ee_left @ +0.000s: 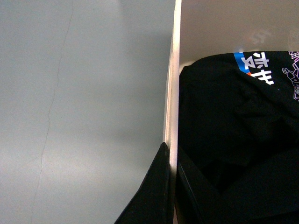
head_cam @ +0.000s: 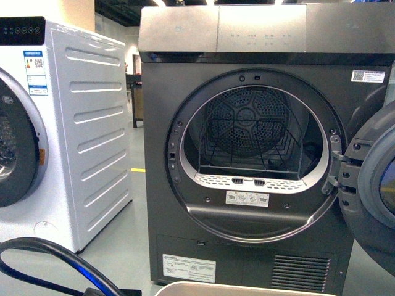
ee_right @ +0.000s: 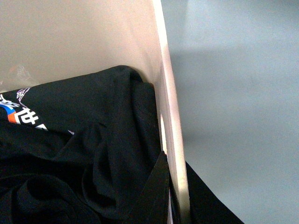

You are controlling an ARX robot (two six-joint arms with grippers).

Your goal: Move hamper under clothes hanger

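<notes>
Front view: the grey dryer fills the frame with its door swung open, and a white washer stands beside it. Only a sliver of the hamper rim shows at the lower edge, close to the robot's body. The clothes hanger is not in this view, so the robot will likely need to turn or back away to find it.

Left wrist view: the left hand straddles the hamper's side wall. One dark finger is outside, over the floor; the other is inside, next to the black T-shirt. The hand looks clamped on the rim, though the contact itself sits in shadow.

Right wrist view: the right hand pinches the opposite wall the same way, with the shirt on its inner side and bare floor on its outer side.

The step in hand seems to be carrying. To do it well:
- Move both hands together and level, so the thin plastic wall does not flex out of either pinch.
- Swing clear of the open dryer door.
</notes>
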